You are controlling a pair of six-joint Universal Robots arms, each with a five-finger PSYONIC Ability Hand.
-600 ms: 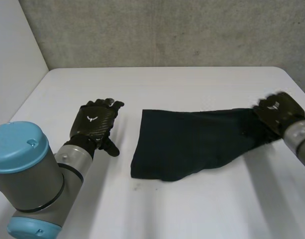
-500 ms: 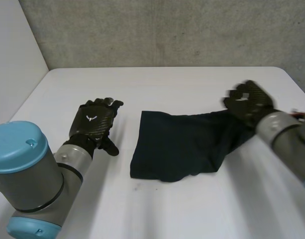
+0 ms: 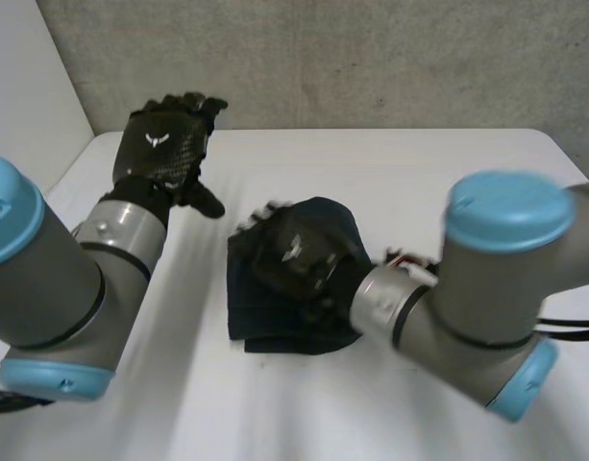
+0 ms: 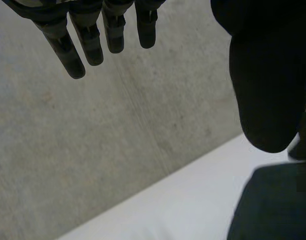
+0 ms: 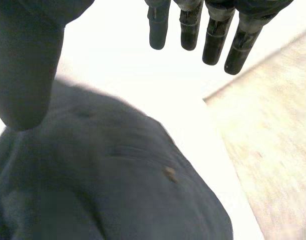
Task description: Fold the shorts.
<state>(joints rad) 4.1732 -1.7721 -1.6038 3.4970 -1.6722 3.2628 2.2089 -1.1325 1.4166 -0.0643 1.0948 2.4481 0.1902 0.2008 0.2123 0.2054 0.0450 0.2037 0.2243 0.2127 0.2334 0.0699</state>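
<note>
no legible text, number or label noted; the only markings are a small white emblem (image 3: 158, 139) on the back of the left hand (image 3: 169, 158) and its like on the right hand (image 3: 296, 257), at four o'clock from it.

The right hand (image 3: 290, 252) now sits open over the shorts (image 3: 275, 325), which are doubled over leftward, and the left hand (image 3: 163, 149) is lifted higher.

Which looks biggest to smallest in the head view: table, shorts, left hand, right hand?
1. table
2. shorts, bunched and partly under the right hand
3. left hand and right hand look about alike. The left is lifted off the table, perhaps nearer the camera, so I won't rank them.
</note>
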